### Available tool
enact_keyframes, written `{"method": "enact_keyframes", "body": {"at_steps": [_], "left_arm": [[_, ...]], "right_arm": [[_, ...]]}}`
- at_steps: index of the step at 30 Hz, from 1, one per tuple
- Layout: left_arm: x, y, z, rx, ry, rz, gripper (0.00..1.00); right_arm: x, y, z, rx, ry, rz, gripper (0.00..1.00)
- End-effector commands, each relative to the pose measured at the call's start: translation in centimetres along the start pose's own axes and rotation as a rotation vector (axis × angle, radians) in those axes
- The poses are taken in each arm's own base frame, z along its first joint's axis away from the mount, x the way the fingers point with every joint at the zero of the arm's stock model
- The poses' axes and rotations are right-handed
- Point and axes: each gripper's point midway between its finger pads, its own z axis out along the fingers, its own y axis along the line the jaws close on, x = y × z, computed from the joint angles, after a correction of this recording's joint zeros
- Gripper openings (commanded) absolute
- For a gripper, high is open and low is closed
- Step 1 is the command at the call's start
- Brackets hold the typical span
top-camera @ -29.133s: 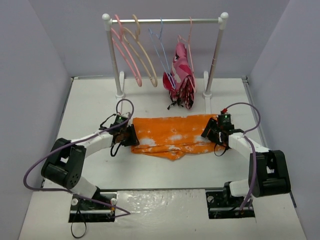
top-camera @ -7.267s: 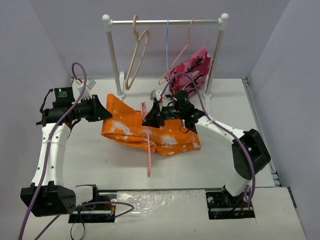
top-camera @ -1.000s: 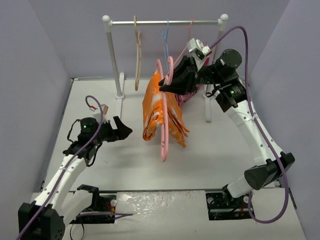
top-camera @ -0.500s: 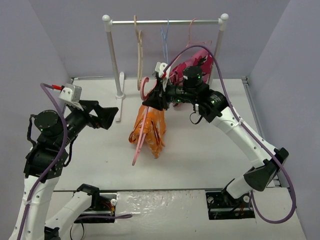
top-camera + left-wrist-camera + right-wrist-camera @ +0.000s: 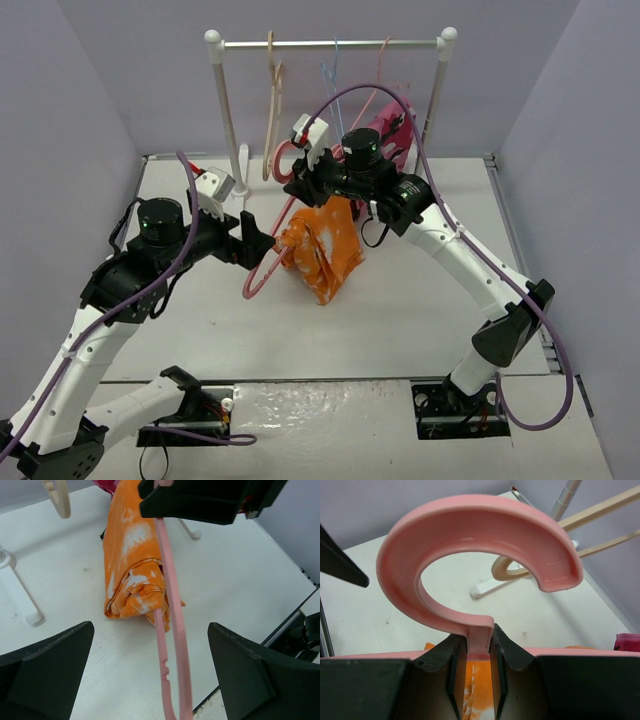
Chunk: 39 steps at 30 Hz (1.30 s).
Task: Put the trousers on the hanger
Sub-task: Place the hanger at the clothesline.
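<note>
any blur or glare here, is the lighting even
Top external: even soft light, faint shadow under the trousers, glare on the near edge of the table. Left wrist: trousers sharp, the fingers of the left end effector dark and blurred. Right wrist: the hanger looms large and sharp, the beige hanger behind it softer.

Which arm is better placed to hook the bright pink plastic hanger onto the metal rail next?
Right. The right gripper is shut on the hanger just below its hook, on the side nearer the rail. The left gripper stands open and empty by the hanger's lower corner.
</note>
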Motion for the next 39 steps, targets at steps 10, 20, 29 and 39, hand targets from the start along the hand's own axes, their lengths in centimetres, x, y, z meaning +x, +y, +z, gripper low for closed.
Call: {"method": "enact_keyframes", "body": {"at_steps": [10,20,29,39], "left_arm": [[-0.2,0.7,2.7,-0.085,0.033,0.121,0.85],[0.0,0.0,4.0,-0.037,0.029,0.124,0.33],[0.6,0.0,4.3,-0.040,0.046,0.130,0.41],[0.7,-0.1,4.3,-0.046,0.035,0.154,0.02]], "right_arm": [[-7.8,-1.5,-1.2,0.089,-0.212,-0.086,0.00],[-7.9,-1.3,-1.0,0.073,-0.216,-0.075,0.00],[-7.9,-1.2,-0.6,0.059,-0.216,-0.064,0.00],[-7.8,-0.6,-0.1,0.037,-0.213,-0.048,0.00]]}}
